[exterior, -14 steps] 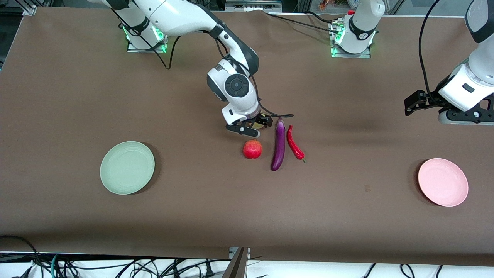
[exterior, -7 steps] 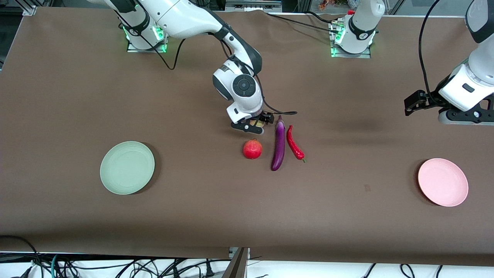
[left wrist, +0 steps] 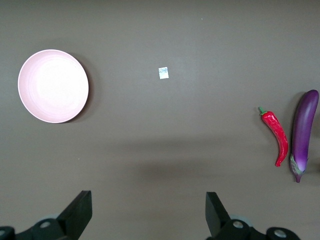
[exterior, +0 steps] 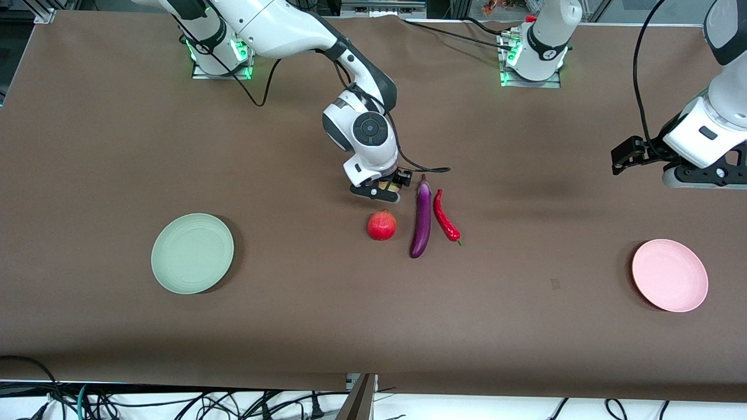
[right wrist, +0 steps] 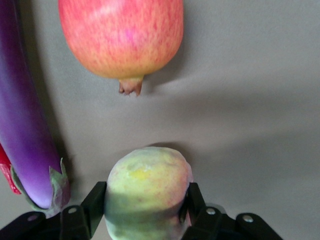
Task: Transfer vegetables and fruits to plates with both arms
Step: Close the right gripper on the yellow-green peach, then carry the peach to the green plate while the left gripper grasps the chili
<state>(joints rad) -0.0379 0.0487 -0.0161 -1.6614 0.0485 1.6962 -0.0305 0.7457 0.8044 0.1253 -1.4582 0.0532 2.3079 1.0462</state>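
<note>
We see a plain brown tabletop (exterior: 292, 326). The eggplant (exterior: 421, 220) is glossy purple with a paler greyish calyx. The chili pepper (exterior: 445, 217) is bright red with a small green stem. The pomegranate (exterior: 381, 225) is red, mottled pink in the right wrist view. The peach (right wrist: 148, 192) is yellow-green with pink speckling. One plate (exterior: 192, 252) is pale green; the other plate (exterior: 670, 275) is pink. Both arms are white with dark grey joints; the right gripper (exterior: 382, 191) and left gripper (exterior: 627, 155) are black.

two plates (exterior: 192, 253) (exterior: 670, 275), two round fruits (exterior: 381, 225) (right wrist: 147, 192), one eggplant (exterior: 421, 219), one chili pepper (exterior: 444, 216), two robot arms (exterior: 303, 35) (exterior: 709, 131)
</note>
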